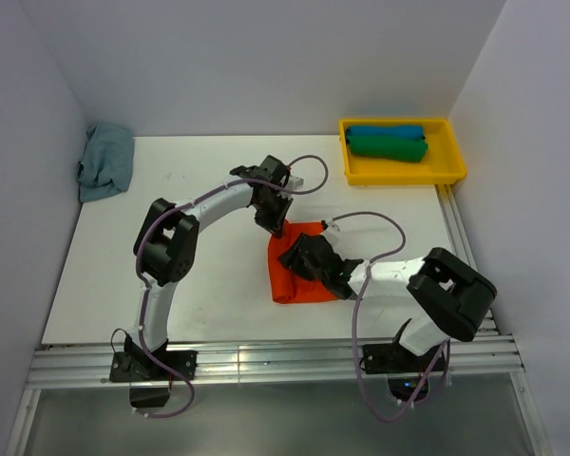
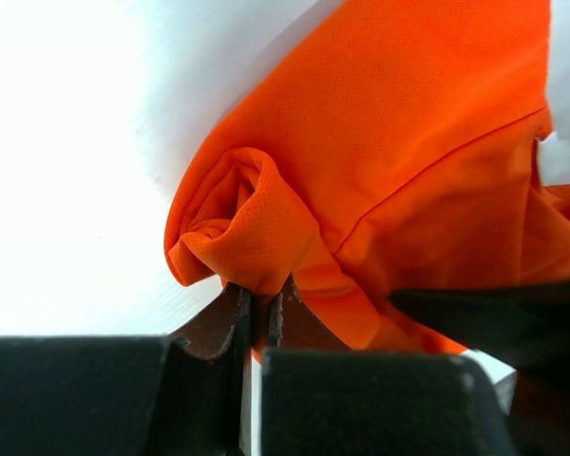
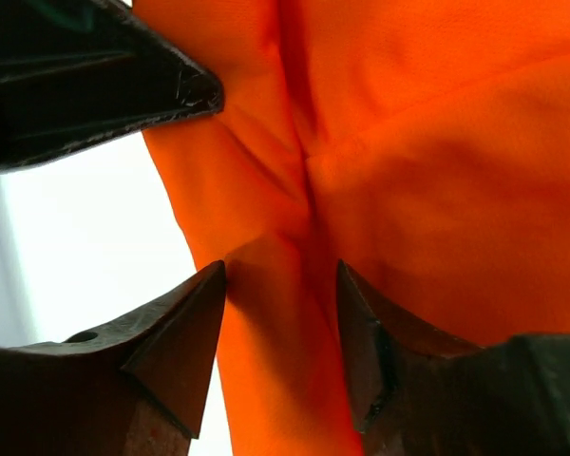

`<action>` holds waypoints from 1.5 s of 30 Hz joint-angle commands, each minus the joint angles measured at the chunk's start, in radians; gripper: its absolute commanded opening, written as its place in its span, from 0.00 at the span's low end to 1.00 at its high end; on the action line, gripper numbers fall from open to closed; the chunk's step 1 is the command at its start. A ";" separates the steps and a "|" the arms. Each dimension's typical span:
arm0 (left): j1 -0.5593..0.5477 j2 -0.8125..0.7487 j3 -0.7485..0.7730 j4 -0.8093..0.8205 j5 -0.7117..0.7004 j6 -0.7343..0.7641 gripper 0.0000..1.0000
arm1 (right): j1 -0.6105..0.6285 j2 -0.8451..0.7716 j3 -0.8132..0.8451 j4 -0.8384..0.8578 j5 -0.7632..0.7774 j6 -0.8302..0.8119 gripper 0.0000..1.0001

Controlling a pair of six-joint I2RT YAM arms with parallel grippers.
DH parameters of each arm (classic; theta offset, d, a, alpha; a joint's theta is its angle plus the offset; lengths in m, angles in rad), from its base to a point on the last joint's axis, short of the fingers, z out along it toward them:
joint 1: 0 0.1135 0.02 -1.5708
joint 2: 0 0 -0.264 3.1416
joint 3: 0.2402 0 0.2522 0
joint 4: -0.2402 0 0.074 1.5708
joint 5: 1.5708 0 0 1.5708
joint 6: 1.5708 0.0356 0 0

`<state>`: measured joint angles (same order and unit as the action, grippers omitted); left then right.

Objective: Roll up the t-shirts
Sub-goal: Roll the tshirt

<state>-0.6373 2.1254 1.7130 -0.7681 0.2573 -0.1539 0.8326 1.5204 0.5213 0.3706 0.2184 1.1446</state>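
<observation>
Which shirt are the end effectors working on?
The orange-red shirt mid-table; the left end effector pinches its rolled end. The blue shirt and green shirt lie rolled in the yellow tray.

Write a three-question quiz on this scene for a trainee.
1. True or false: the left jaws are shut on the orange shirt.
2. What lies in the yellow tray? A) a blue roll and a green roll B) two towels C) nothing
3. Fill in: the crumpled cloth lies at the table's far ___ corner.
Key: 1 true; 2 A; 3 left.
</observation>
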 commanded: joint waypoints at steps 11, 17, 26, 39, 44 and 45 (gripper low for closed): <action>-0.030 0.033 0.071 -0.069 -0.089 0.022 0.00 | 0.213 -0.005 0.376 -0.657 0.469 -0.141 0.59; -0.033 0.036 0.073 -0.073 -0.085 0.020 0.00 | 0.250 0.153 0.546 -0.731 0.493 -0.197 0.58; -0.033 0.038 0.073 -0.076 -0.073 0.024 0.01 | 0.292 0.332 0.700 -0.918 0.570 -0.145 0.58; -0.006 0.051 0.148 -0.109 -0.026 0.027 0.31 | 0.316 0.356 0.643 -0.903 0.492 -0.094 0.54; 0.036 0.035 0.174 -0.108 0.031 0.025 0.45 | 0.303 0.316 0.589 -0.813 0.434 -0.118 0.36; 0.042 0.027 0.175 -0.106 0.042 0.027 0.49 | 0.297 0.304 0.574 -0.791 0.418 -0.120 0.34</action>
<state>-0.6250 2.1773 1.8423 -0.8810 0.2481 -0.1375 1.1416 1.8664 1.1454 -0.4702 0.7238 1.0191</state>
